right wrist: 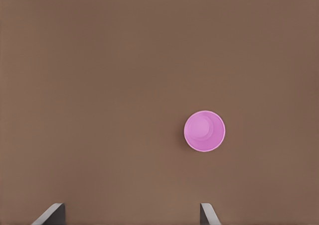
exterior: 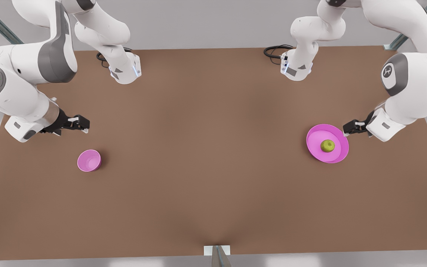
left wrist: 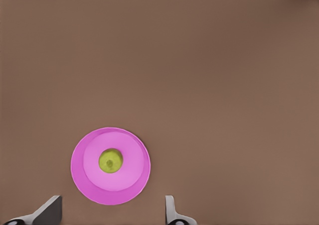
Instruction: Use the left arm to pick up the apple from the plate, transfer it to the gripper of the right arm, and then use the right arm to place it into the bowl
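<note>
A small yellow-green apple point(exterior: 327, 145) point(left wrist: 110, 161) lies in the middle of the wide pink plate point(exterior: 315, 139) point(left wrist: 84, 180) at the front view's right. My left gripper point(exterior: 348, 130) point(left wrist: 109, 213) hovers open above the plate's far right rim, with nothing between its fingers point(left wrist: 50, 210). At the front view's left stands the small deep pink bowl point(exterior: 89, 160) point(right wrist: 204, 131), holding nothing. Above and just behind the bowl, my right gripper point(exterior: 83, 124) point(right wrist: 129, 214) waits open, its fingers point(right wrist: 207, 212) spread wide.
The brown table point(exterior: 206, 155) stretches bare between bowl and plate. Both arm bases point(exterior: 126, 72) point(exterior: 297, 68) with black cables stand at the far edge. A small white bracket point(exterior: 217, 251) sits at the near edge's middle.
</note>
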Robot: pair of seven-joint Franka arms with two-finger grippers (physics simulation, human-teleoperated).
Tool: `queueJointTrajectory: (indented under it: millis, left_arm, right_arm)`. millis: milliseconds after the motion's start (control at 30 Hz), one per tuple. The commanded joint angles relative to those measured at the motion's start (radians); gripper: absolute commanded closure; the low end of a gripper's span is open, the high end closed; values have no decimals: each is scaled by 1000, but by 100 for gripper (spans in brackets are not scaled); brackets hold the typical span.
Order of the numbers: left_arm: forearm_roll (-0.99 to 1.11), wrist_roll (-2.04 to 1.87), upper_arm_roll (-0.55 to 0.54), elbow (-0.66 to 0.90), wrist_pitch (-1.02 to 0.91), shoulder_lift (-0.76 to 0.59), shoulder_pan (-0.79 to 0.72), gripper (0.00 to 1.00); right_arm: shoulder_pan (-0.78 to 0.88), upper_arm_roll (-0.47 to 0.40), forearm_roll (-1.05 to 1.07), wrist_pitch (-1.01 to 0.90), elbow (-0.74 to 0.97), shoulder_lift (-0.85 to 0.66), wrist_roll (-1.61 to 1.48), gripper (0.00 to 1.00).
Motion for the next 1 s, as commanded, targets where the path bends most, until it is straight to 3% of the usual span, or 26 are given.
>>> queueJointTrajectory:
  millis: [0,100,267,433,967]
  left_arm:
    - [5,-6,1,0,56,3,1,0]
    - [8,-3,4,-89,139,47,10,0]
    - [6,-3,7,-578,585,-60,51,0]
    - [6,47,9,-753,851,0,108,0]
    - [6,82,7,-772,978,211,148,0]
  right_arm:
    - [0,2,0,10,0,-2,35,0]
    - [0,2,0,8,0,-2,37,0]
    - [8,2,-4,28,0,-1,35,0]
    - [6,2,-4,31,0,3,35,0]
    - [6,1,-4,28,0,4,35,0]
